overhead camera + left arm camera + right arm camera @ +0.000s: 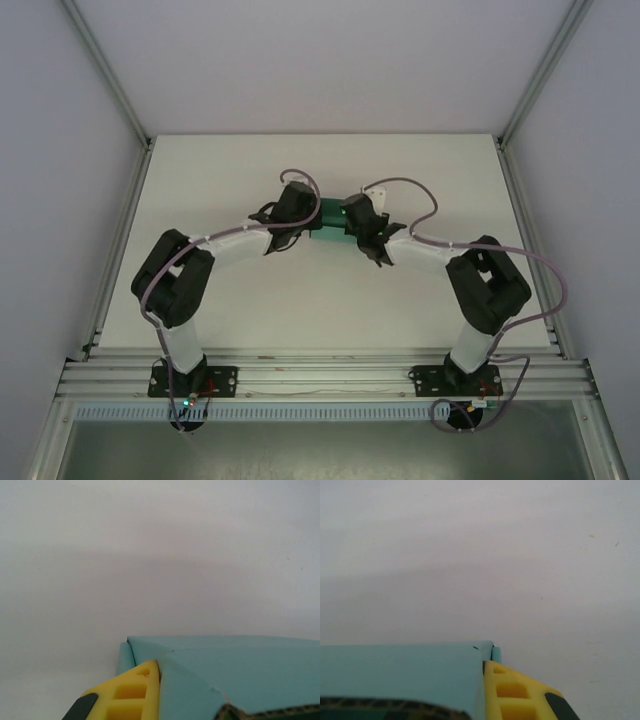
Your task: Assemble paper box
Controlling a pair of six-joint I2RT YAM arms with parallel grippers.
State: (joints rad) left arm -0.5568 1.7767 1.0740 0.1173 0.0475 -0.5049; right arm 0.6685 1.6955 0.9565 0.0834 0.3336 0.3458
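White tabletop (200,200), pale walls around it. Over its middle, the teal paper box (331,212) is held between both arms, elbows bent outward. The left gripper (312,210) and right gripper (350,216) are pinched tight on opposite ends.

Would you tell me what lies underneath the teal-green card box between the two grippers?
Around the teal-green paper box only plain white table shows. The spot beneath is covered by the card, the left gripper and the right gripper; whether it rests or hangs I cannot tell.

One paper box (330,212) (teal); two hands: left hand (312,211), right hand (347,215).
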